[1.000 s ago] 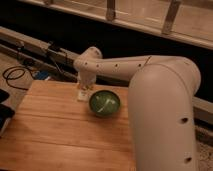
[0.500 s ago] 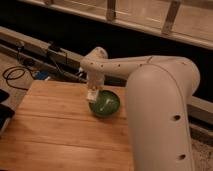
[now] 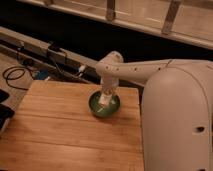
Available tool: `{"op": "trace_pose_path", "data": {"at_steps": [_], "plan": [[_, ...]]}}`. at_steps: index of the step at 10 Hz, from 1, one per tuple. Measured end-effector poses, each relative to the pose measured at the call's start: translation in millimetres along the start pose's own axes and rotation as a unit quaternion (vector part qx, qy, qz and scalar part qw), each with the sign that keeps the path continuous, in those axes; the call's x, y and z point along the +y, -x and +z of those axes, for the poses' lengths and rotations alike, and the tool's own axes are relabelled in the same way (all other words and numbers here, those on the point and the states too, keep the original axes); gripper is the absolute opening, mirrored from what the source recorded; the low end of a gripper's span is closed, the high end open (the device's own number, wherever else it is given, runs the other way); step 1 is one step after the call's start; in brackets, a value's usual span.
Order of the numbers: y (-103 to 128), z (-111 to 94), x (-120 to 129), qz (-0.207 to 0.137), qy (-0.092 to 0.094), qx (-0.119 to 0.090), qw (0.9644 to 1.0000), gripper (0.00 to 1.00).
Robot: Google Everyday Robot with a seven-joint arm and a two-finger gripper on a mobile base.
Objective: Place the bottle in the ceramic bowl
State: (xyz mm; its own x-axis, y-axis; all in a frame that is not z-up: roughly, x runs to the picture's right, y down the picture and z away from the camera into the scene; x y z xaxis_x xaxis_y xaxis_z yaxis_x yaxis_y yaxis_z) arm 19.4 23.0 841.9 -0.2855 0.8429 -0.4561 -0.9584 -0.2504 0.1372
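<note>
Bottle [image 3: 103, 100] w/ tool [image 3: 105, 96] over ceramic bowl [image 3: 114, 108]

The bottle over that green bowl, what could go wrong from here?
The end effector hangs over the ceramic bowl with the bottle at its tip. Released from there, the bottle could bounce or roll out over the shallow rim. The bowl sits near the wooden table's far edge, so a nudge might push it off.

view: single, high, looking down | hand [image 3: 105, 98] over table [image 3: 60, 125] | mid-range
</note>
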Motion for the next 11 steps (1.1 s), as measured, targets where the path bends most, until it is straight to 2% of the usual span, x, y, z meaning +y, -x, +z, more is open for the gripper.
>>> {"op": "trace_pose_path", "data": {"at_steps": [1, 2, 5, 7, 9, 10, 11], "plan": [[0.4, -0.1, -1.7, 0.0, -0.002, 0.0, 1.0, 0.0], [0.9, -0.2, -3.7, 0.002, -0.002, 0.0, 1.0, 0.06], [0.5, -0.1, -1.3, 0.0, -0.002, 0.0, 1.0, 0.34], [0.8, -0.1, -2.0, 0.0, -0.002, -0.001, 1.0, 0.56], [0.7, -0.1, -1.6, 0.0, -0.002, -0.001, 1.0, 0.74], [0.8, 0.0, -1.7, 0.0, -0.002, -0.001, 1.0, 0.8], [0.8, 0.0, -1.9, 0.0, -0.002, -0.001, 1.0, 0.8]]}}
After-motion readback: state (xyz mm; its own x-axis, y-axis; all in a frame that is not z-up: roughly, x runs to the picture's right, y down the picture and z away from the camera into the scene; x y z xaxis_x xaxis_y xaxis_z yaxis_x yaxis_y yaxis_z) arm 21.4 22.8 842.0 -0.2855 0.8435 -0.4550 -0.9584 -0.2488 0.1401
